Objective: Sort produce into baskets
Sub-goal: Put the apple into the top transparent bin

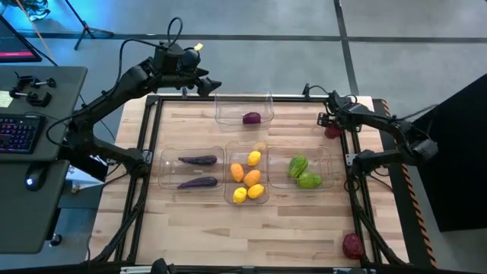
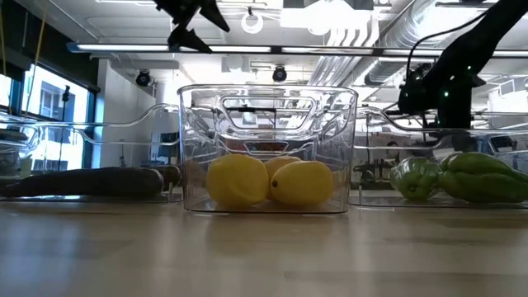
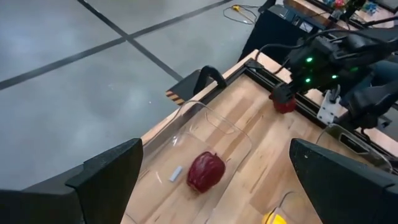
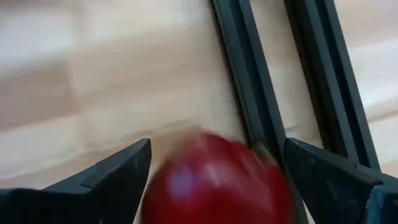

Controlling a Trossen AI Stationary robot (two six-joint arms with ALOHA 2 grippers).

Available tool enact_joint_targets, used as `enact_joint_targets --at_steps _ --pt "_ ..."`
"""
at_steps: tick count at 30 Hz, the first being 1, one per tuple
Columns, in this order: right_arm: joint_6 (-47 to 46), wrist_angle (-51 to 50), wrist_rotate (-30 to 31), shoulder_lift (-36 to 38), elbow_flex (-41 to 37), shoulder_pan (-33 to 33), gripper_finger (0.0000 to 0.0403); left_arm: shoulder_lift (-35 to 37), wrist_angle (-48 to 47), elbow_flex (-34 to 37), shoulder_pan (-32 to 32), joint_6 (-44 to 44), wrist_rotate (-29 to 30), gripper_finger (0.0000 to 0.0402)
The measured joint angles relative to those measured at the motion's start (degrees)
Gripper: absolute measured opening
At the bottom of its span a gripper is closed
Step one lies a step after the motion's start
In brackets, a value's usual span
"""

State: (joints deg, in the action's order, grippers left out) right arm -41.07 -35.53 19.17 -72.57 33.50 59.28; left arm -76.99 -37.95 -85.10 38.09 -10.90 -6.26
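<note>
My right gripper (image 1: 332, 124) is open and low at the table's far right. Its fingers stand on either side of a dark red round fruit (image 4: 217, 180), which lies on the wood beside the black frame rail (image 4: 249, 68). My left gripper (image 1: 205, 82) is open and empty, held high over the far edge by the far bin (image 1: 243, 106), which holds one dark red fruit (image 3: 205, 171). Two eggplants (image 1: 196, 171) lie in the left bin. Lemons and orange pieces (image 1: 247, 176) lie in the middle bin. Green ridged ones (image 1: 304, 172) lie in the right bin. My right gripper has its two fingers (image 4: 121, 171) level with the dark red fruit's two sides (image 4: 161, 186), coming from above. The fruit rests on the table. I cannot tell whether the fingers touch it.
Another dark red fruit (image 1: 351, 245) lies at the table's near right corner. A black frame rail runs round the table (image 1: 351, 183). A desk with a keyboard (image 1: 19, 133) stands beyond the left edge. Bare wood lies along the near side (image 1: 243, 236).
</note>
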Motion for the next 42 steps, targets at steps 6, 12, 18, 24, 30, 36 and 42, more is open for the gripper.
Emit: enact_joint_targets --at_steps 6,12,18,24,30,36,42 --pt "0.54 -0.24 0.03 -4.80 -0.36 -0.22 0.0355 0.00 0.00 0.00 -0.88 -0.08 0.47 0.0394" --pt "0.45 -1.57 -0.17 -5.32 -0.40 -2.10 0.0355 0.00 0.00 0.02 -1.42 0.05 2.85 0.0394" --pt "-0.78 -2.96 -0.73 -4.95 -0.40 -2.64 0.0324 0.00 -0.01 0.02 -1.42 0.97 3.63 0.0394" --pt "-2.94 -4.66 -3.69 -0.81 -0.39 -2.56 0.0229 0.00 -0.50 0.02 -1.42 1.60 4.22 0.0394" --pt "-1.54 -4.45 -7.32 4.20 3.42 -2.68 0.0139 0.00 -0.83 0.04 -1.42 3.13 4.22 0.0394" --pt "-0.81 -2.17 -7.34 7.85 7.85 -3.44 0.0074 0.00 -0.94 0.04 -1.41 3.76 4.21 0.0394" --pt "2.17 -2.84 -14.87 10.52 10.37 -3.87 0.0072 0.00 -2.59 0.04 -1.36 4.07 4.20 0.0394"
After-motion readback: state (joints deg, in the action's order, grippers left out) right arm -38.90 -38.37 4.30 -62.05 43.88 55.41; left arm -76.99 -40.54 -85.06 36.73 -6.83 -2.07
